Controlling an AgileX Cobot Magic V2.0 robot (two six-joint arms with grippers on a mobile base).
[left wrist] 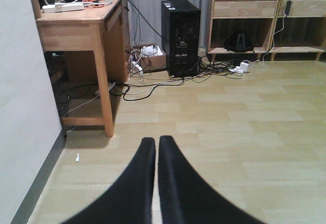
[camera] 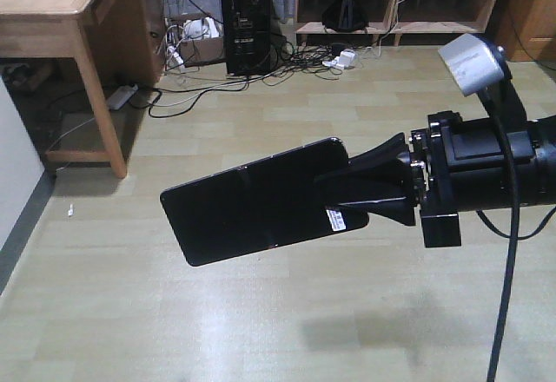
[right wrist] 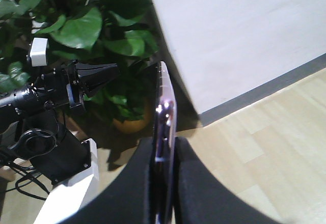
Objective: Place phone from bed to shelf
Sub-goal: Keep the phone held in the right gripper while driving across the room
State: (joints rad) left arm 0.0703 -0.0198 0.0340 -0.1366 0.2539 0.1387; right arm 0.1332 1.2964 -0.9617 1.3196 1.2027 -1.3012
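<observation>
The pale shelf (camera: 434,28) stands along the far wall, well apart from the phone (camera: 252,204), which hangs over the floor (camera: 261,330) — clamped at its right end by the right gripper (camera: 323,189). Only the right wrist view shows its pinkish edge. The left gripper (left wrist: 156,141) — fingers pressed together — grips nothing.

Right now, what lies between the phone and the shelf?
In the front view, open floor, then a tangle of cables and a white adapter just before the shelf. The right gripper holds the phone in the air.
</observation>
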